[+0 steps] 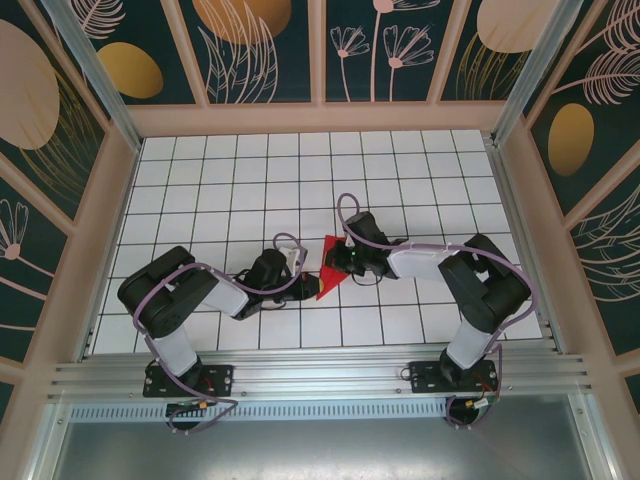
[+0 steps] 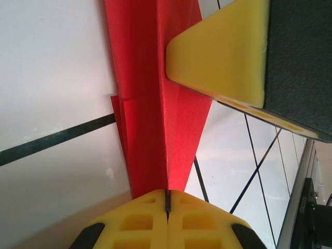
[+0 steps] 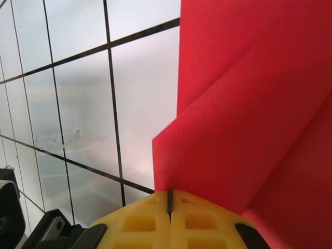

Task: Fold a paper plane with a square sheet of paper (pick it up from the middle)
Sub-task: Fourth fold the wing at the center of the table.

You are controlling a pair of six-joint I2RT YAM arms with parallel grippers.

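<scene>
The square sheet of paper [image 1: 329,276] is folded into a bright red creased wedge, held just above the white grid table between both arms. My left gripper [image 1: 304,288] is shut on its lower left end. In the left wrist view the red paper [image 2: 155,104] runs straight into the closed yellow jaws of the left gripper [image 2: 167,199], with a centre crease on the jaw line. My right gripper [image 1: 347,262] is shut on the wedge's right side. In the right wrist view the layered paper [image 3: 249,119] enters the closed right gripper [image 3: 169,199]. A yellow right finger [image 2: 223,52] presses the paper's middle.
The white tiled table [image 1: 250,180] stretches away behind the arms. Wooden frame posts and patterned walls [image 1: 320,50] close it in at the back and sides. An aluminium rail [image 1: 320,375] runs along the near edge. Black parts of the left arm [image 3: 10,207] sit low in the right wrist view.
</scene>
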